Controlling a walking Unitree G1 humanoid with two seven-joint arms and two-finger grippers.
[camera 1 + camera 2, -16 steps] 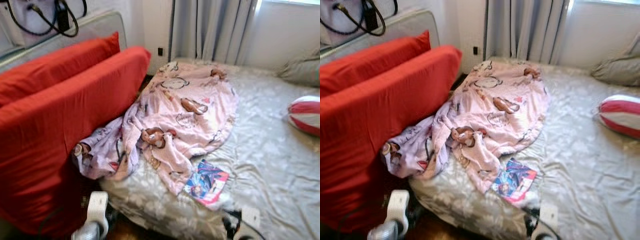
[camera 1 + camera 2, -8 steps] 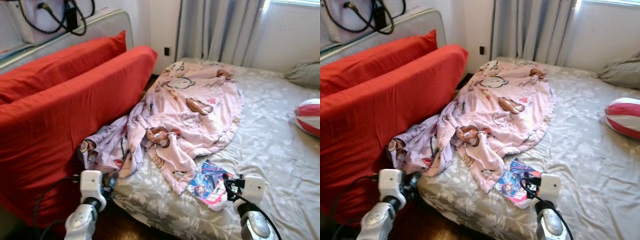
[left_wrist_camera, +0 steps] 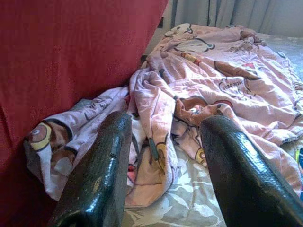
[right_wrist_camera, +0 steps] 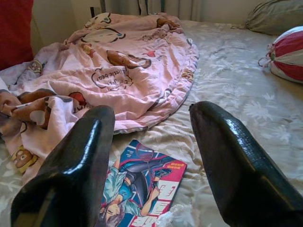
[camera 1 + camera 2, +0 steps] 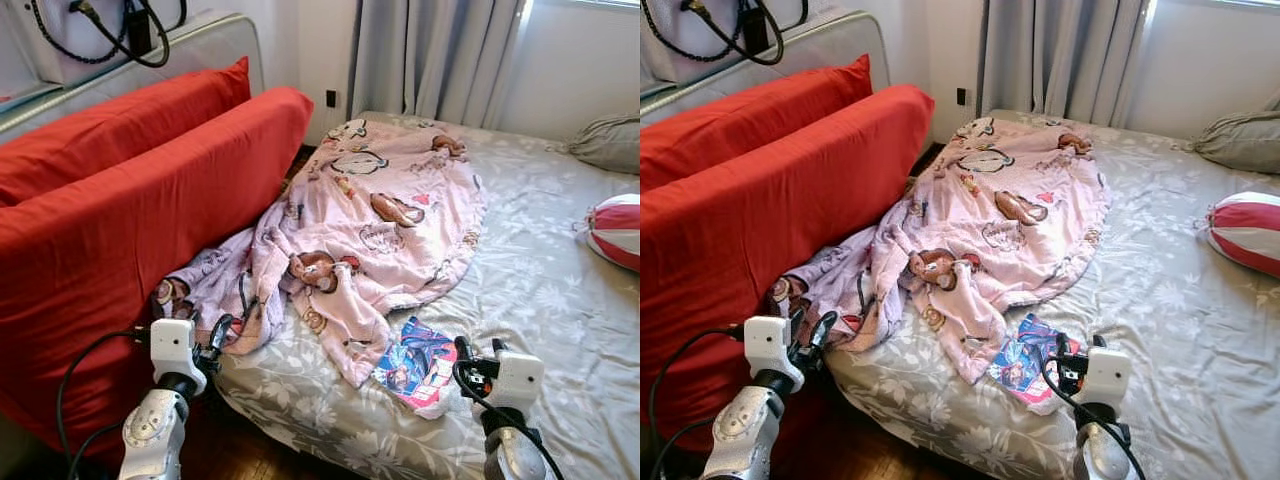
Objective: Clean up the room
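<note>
Both grippers have risen into view at the near edge since a second ago, and the camera has shifted a little, so the bed sits slightly differently in frame. Left gripper (image 5: 218, 330) hangs with its fingers spread and nothing between them, at the near left corner of the bed, just short of the blanket's (image 5: 380, 215) trailing end. Right gripper (image 5: 463, 352) is likewise spread and empty, just right of the comic (image 5: 413, 364), which lies near the bed's near edge, partly over something white.

Judging by how things lie, tidying has hardly begun: nothing is held, and the blanket is unfolded.

It is a thin, soft, pink fabric printed with cartoon bears, crumpled into deep folds at its near end and spilling off the mattress against the red sofa (image 5: 130, 220); its far part lies flatter in a rounded sheet. The comic is flat, glossy and brightly printed, rectangular. Beneath everything, the sheet (image 5: 540, 290) is grey with a pale leaf pattern, lightly wrinkled. At the right edge lies a round, red-and-white striped cushion (image 5: 618, 230), and a grey pillow (image 5: 606, 142) sits at the far right corner. The sofa's cover is plain matte cloth, plump and smooth. Grey curtains (image 5: 435, 60) hang in pleats behind the bed.
</note>
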